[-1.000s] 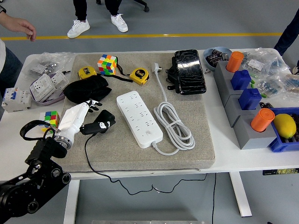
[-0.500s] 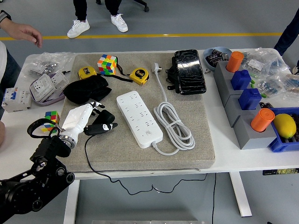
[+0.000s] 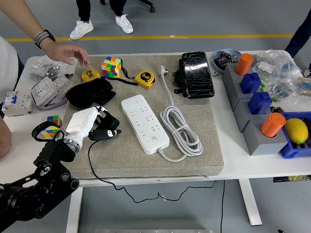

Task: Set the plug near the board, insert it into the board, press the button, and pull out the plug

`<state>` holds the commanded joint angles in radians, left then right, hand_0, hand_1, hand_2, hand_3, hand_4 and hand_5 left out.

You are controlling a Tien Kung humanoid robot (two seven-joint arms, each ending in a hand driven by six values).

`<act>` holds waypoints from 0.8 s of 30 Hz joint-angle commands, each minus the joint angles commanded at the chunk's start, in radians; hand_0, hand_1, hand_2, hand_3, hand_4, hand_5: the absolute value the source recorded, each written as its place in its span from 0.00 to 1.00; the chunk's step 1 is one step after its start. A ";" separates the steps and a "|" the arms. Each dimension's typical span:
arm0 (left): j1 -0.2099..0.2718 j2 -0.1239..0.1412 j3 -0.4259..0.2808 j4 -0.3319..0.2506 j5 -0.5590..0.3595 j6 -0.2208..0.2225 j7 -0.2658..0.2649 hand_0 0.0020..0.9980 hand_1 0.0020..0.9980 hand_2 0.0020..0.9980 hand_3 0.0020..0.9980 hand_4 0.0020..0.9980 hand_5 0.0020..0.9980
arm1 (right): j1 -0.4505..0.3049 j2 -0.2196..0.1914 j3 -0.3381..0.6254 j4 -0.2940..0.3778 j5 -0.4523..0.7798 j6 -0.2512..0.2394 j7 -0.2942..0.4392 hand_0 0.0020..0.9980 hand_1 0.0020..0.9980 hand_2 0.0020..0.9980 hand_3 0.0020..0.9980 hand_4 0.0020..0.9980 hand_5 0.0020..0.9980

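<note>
Bright even light, soft shadows, sharp.

Bare mat [image 3: 109,150] between plug [image 3: 105,133] and power strip [image 3: 144,123]; black pouch [image 3: 90,91] behind; coiled cord [image 3: 181,129] right.

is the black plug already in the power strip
No, the plug sits in the left hand, on the mat left of the strip, apart from it.

1. The black plug [image 3: 108,132] is partly covered by the left hand [image 3: 87,122].
2. The person's forearm [image 3: 22,19] runs off the top edge.
3. The blue bin [image 3: 294,148] is cut by the right edge.
</note>
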<state>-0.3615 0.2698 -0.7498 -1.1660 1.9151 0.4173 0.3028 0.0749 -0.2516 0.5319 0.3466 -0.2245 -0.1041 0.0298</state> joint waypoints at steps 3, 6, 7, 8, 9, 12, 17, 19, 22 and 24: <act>-0.005 -0.002 0.002 0.002 0.004 0.008 -0.002 0.37 0.40 0.45 0.54 1.00 0.30 | 0.002 -0.001 0.001 0.000 0.000 0.000 0.001 0.57 0.64 0.62 0.54 0.93 0.49; -0.007 -0.002 0.004 0.003 0.005 0.014 -0.004 0.30 0.34 0.42 0.52 1.00 0.20 | 0.002 0.000 0.002 0.001 0.000 -0.001 0.001 0.57 0.64 0.62 0.54 0.93 0.49; -0.008 -0.002 0.005 0.003 0.006 0.015 -0.004 0.30 0.34 0.42 0.52 1.00 0.20 | 0.002 0.000 0.002 0.001 0.000 -0.001 0.001 0.57 0.64 0.62 0.54 0.93 0.49; -0.008 -0.002 0.005 0.003 0.007 0.016 -0.003 0.30 0.34 0.42 0.52 1.00 0.20 | 0.002 0.000 0.002 0.000 0.000 -0.001 0.002 0.57 0.64 0.62 0.54 0.93 0.49; -0.009 -0.002 0.006 0.003 0.013 0.014 -0.001 0.30 0.34 0.42 0.52 1.00 0.20 | 0.002 0.000 0.003 0.000 0.000 -0.001 0.002 0.57 0.64 0.62 0.54 0.93 0.49; -0.010 -0.002 0.006 0.001 0.024 0.014 0.006 0.26 0.35 0.43 0.53 0.90 0.04 | 0.003 -0.001 0.001 0.001 0.001 -0.001 0.002 0.57 0.64 0.62 0.54 0.93 0.49; -0.009 0.002 0.012 -0.006 0.026 0.022 0.007 0.24 0.34 0.42 0.53 0.87 0.00 | 0.003 -0.002 -0.004 0.001 0.002 -0.001 0.002 0.57 0.64 0.62 0.54 0.93 0.49; -0.009 0.003 0.014 -0.008 0.028 0.025 0.007 0.24 0.34 0.42 0.53 0.87 0.00 | 0.004 -0.003 -0.005 0.001 0.003 -0.001 0.002 0.57 0.64 0.62 0.54 0.93 0.49; -0.008 0.006 0.016 -0.011 0.027 0.032 0.005 0.23 0.36 0.43 0.53 0.85 0.00 | 0.005 -0.005 -0.008 0.001 0.003 -0.001 0.002 0.57 0.64 0.62 0.54 0.93 0.49; -0.008 0.008 0.018 -0.014 0.021 0.036 -0.004 0.23 0.36 0.43 0.53 0.85 0.00 | 0.006 -0.006 -0.008 0.001 0.003 -0.002 0.002 0.57 0.64 0.62 0.54 0.93 0.49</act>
<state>-0.3697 0.2776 -0.7315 -1.1798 1.9356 0.4529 0.2991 0.0808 -0.2572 0.5237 0.3478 -0.2213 -0.1057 0.0322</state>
